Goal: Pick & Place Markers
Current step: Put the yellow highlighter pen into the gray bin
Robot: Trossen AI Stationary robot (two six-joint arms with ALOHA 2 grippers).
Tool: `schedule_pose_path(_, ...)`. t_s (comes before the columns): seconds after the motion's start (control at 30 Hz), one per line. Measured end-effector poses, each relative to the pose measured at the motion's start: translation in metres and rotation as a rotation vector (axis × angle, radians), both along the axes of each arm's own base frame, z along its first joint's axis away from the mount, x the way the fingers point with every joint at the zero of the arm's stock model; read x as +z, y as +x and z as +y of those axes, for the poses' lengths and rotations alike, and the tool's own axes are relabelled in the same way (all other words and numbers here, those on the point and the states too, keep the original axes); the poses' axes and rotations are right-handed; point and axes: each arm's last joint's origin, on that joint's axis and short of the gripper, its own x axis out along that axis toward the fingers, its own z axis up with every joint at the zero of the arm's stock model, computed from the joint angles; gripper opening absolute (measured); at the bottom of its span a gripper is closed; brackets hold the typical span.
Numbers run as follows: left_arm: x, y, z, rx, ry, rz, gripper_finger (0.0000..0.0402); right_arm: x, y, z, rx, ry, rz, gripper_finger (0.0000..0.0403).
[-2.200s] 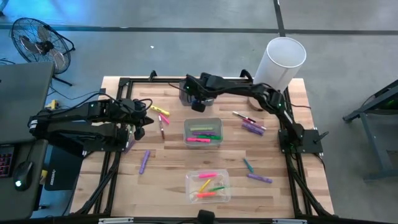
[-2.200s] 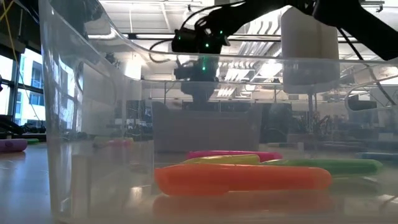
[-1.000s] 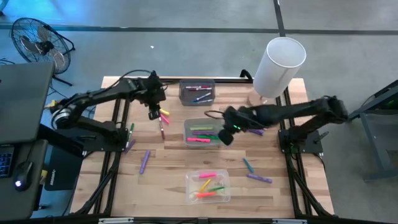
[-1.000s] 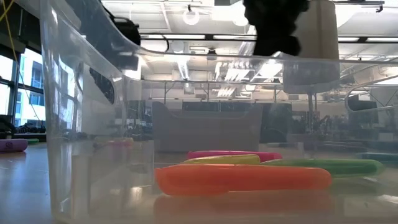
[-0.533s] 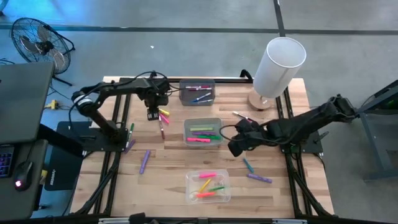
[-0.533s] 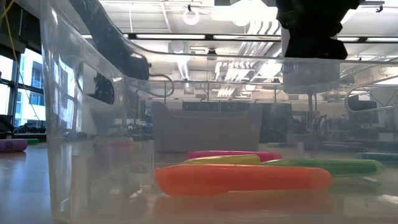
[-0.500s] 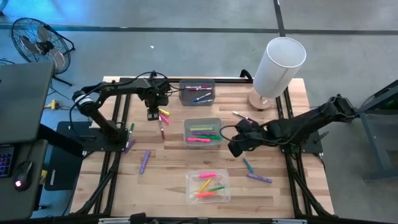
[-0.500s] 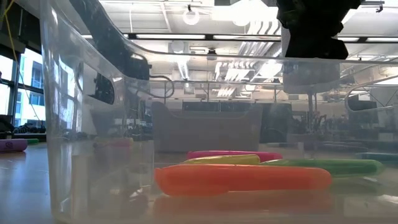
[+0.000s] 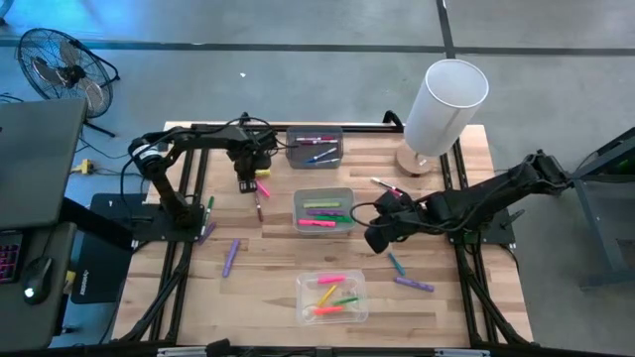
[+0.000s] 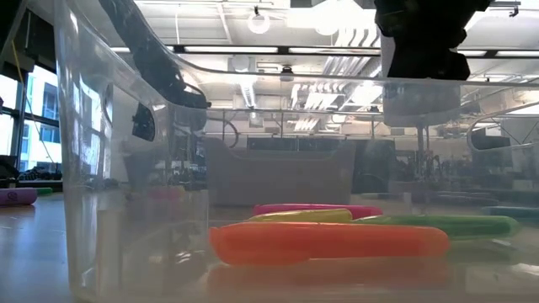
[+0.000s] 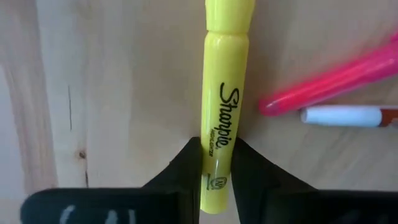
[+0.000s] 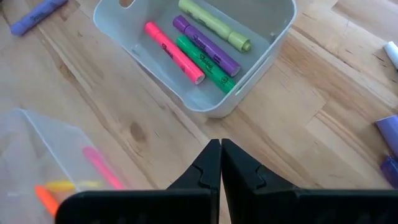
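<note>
Left gripper at the table's far-left part, just beside the grey bin by the far edge. Left wrist view: fingers closed narrow on a yellow highlighter, which lies flat on the wood. A pink marker and a white-capped pen lie close alongside; little room on that side, bare wood on the other.

Right gripper over bare wood just right of the middle bin, fingertips pressed together, holding nothing. Right wrist view looks into that bin: yellow-green highlighter, purple marker, green marker, pink highlighter, lying side by side. Corner of the clear bin near it, with pink, yellow and orange markers blurred inside.

High view only: loose markers scattered: purple marker on the left half, small green marker and another purple marker to the right near the front, a cluster right of the middle bin. White cylinder stands at the far-right corner. Open wood remains along the front-left and front-right.

Low view only: looks through the clear bin's wall; an orange highlighter lies nearest, green, yellow and pink ones behind it.
</note>
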Motion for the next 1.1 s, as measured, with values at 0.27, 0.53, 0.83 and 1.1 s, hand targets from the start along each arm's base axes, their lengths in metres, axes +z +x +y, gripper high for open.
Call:
schedule_pose_path(0.27, 0.053, -0.003, -0.001, 0.269, 0.046, -0.014, 0.0053, -0.003, -0.013, 0.025, 0.160, -0.062, 0.061, 0.0001)
schedule_pose_path(0.53, 0.162, 0.024, -0.053, 0.338, 0.154, -0.370, 0.0053, -0.044, -0.054, 0.049, 0.175, -0.032, 0.130, 0.0001)
schedule_pose_path(0.83, 0.196, 0.093, -0.133, 0.194, 0.081, -0.597, 0.0053, -0.071, -0.094, 0.062, 0.199, 0.086, 0.028, 0.0000)
schedule_pose_path(1.1, 0.154, 0.160, -0.171, 0.136, 0.044, -0.541, 0.0053, -0.070, -0.113, 0.073, 0.281, 0.125, -0.002, 0.0000)
